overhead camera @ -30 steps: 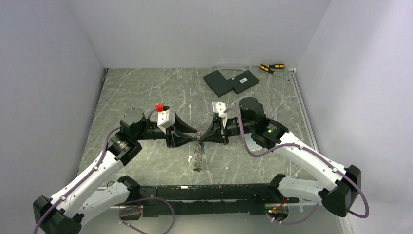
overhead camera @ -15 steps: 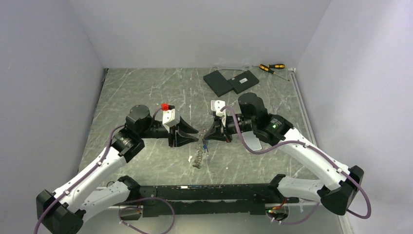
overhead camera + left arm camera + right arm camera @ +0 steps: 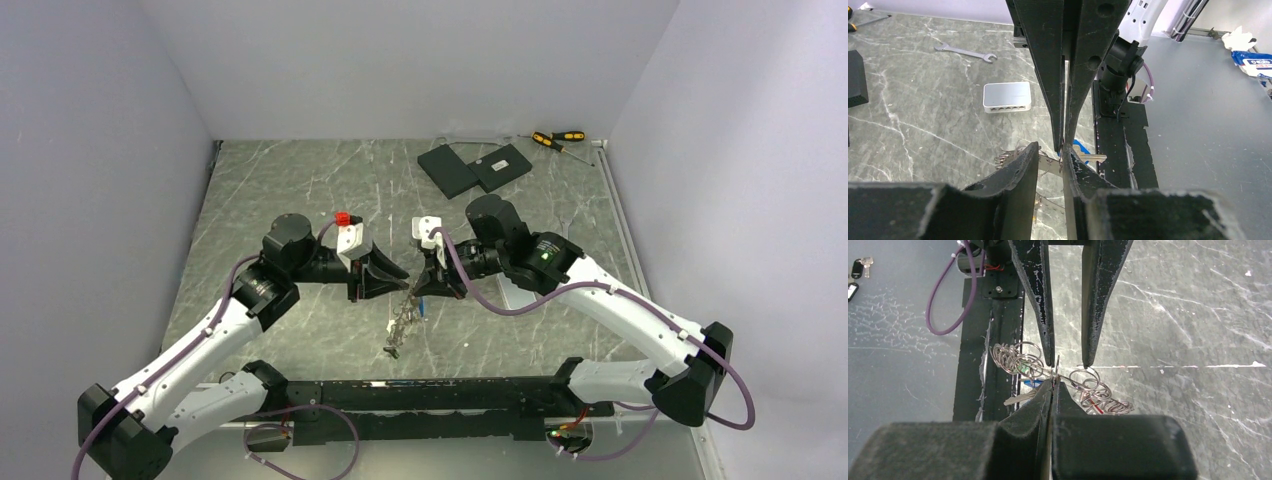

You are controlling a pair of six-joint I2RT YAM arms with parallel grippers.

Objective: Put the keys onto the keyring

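The keyring is a tangle of thin metal rings hanging between the two grippers, its lower end hanging free above the marble table. My right gripper is shut on one thin ring of it. In the right wrist view ring bunches spread to both sides. A blue-headed key with a silver blade hangs under the jaws and also shows in the left wrist view. My left gripper is open. In its own view its tips face the right gripper's tips, with the held ring near one finger's inner face.
Two black boxes and yellow-and-black screwdrivers lie at the back right. A pale rounded slab and a wrench lie on the table beyond the right arm. The black base rail runs along the near edge.
My right gripper has turned and sunk a little, carrying the rings. The dangling end has swung toward the lower left. The left arm has shifted slightly.
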